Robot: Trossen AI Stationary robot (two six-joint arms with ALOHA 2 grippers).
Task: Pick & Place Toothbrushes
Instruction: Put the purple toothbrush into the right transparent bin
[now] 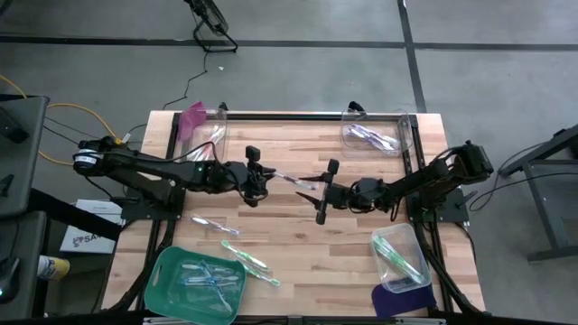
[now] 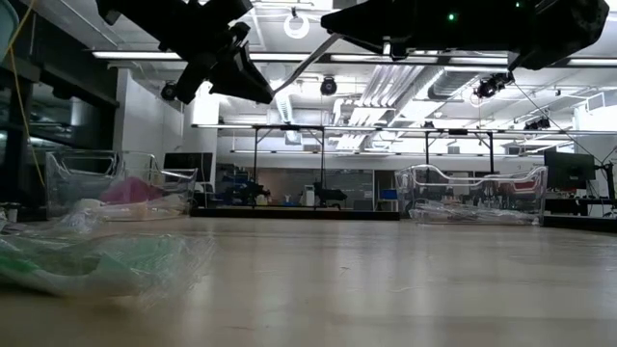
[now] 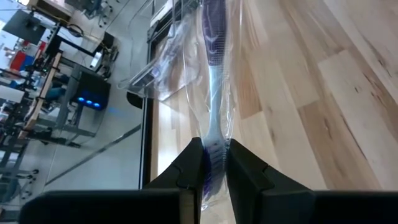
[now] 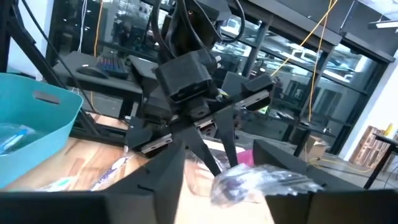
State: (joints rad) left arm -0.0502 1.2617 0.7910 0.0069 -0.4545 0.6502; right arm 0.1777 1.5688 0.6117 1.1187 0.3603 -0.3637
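A white toothbrush with purple ends (image 1: pixel 287 179), in a clear wrapper, hangs above the middle of the table. My left gripper (image 1: pixel 257 178) is shut on it and it points toward the table's right. In the left wrist view it (image 3: pixel 214 93) runs straight out from the fingers. My right gripper (image 1: pixel 326 191) faces it from the right, open. Its two fingers stand on either side of the brush's wrapped free end (image 4: pixel 249 180). Three more wrapped toothbrushes (image 1: pixel 217 226) (image 1: pixel 251 260) lie flat on the near left of the table. My left gripper pinches the toothbrush's bristle end, wrapper and all, between its two fingers (image 3: pixel 186 168). The fingers come from the table's left, slanting a little down, and lie along the brush. The brush sticks out past them, lifted clear of the table. My right gripper's fingers (image 4: pixel 292 177) flank the crumpled wrapper end; whether they touch it I cannot tell.
A teal tray (image 1: pixel 172 271) with wrapped toothbrushes sits at the near left. A clear box (image 1: pixel 402 257) with green brushes and a purple lid (image 1: pixel 402 300) are at the near right. Clear boxes stand at the far right (image 1: pixel 375 135) and far left (image 1: pixel 203 122).
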